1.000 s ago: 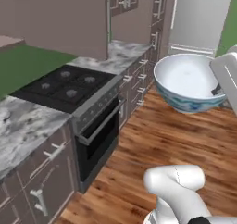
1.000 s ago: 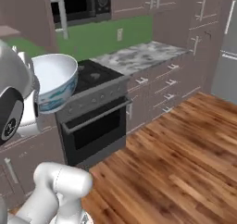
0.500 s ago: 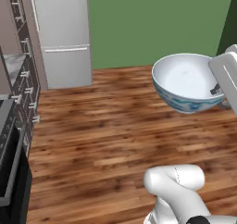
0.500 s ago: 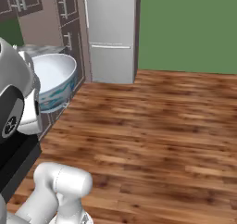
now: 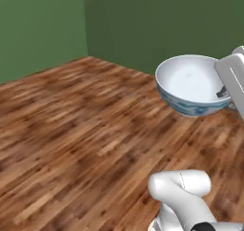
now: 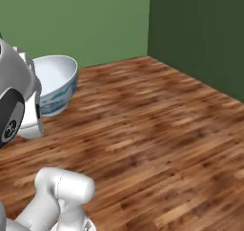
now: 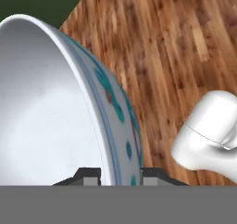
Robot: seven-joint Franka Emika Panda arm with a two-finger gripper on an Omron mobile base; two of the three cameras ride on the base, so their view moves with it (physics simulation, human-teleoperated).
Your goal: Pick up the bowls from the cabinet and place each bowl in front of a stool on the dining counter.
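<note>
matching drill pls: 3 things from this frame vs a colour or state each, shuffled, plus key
Things:
1. bowl
2. gripper
3. floor

Descriptions:
A. brown wood planks
B. white inside, blue-green pattern outside, held up off the floor
C. shut on the bowl's rim, one finger inside and one outside

Pairs: 1-B, 2-C, 3-A

A glazed porcelain bowl (image 5: 193, 84), its plain white inside smooth and faintly glossy, carries a blue-green painted pattern on its outer wall. Beneath the bowl, the floor (image 5: 81, 130) is brown wood planking with streaked grain and a low satin sheen. Behind the bowl, the walls (image 6: 86, 20) are flat, matt green paint. The gripper (image 7: 118, 176) has dull dark finger tips.
</note>
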